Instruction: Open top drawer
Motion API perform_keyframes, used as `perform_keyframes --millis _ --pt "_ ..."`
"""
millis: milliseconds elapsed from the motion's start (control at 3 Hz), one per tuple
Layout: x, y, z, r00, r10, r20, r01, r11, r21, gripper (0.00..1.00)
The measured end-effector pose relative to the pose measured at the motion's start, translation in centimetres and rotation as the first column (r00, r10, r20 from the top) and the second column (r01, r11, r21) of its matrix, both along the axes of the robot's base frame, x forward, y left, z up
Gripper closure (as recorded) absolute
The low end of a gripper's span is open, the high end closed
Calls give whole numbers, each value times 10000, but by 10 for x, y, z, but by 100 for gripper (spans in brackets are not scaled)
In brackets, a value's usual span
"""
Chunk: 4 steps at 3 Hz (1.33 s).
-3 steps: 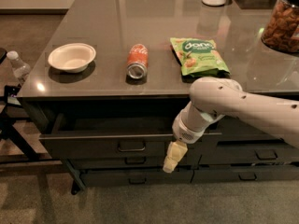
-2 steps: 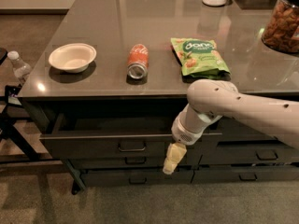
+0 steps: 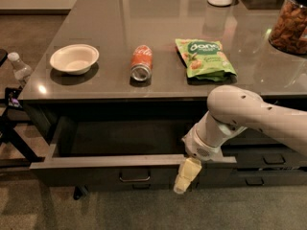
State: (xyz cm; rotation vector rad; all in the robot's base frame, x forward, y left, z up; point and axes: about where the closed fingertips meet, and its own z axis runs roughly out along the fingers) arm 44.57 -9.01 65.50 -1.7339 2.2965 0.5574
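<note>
1. Pale-yellow gripper [image 3: 187, 176] hangs against the top drawer's front rim; we cannot tell whether it is spread or pressed together.
2. We see the top drawer [image 3: 96, 172] standing pulled out, its loop handle [image 3: 134, 178] at the gripper's 9 o'clock.
3. On the countertop [image 3: 110, 13]: chip bag [image 3: 205, 59] at 12 o'clock, can [image 3: 140, 62] at 11, bowl [image 3: 74, 58] at 10.

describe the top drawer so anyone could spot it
Under the front edge of the glossy grey countertop, below the white bowl and red soda can, is the wide dark top drawer. The robot's pale gripper hangs at its front, right of the small loop handle. Unlike the narrower dark drawer fronts to the right, it stands pulled out.
</note>
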Motion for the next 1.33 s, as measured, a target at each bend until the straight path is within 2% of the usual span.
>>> perform_keyframes --millis 333,667,1000,1333 --pt "0 0 0 10000 0 0 0 10000 0 0" --pt "-6 -2 -2 9994 -114 -336 112 9999 -73 0" --pt "-26 -8 5 9965 -343 -761 336 9994 -102 0" --pt "-49 -13 20 9952 -441 -873 446 9990 41 0"
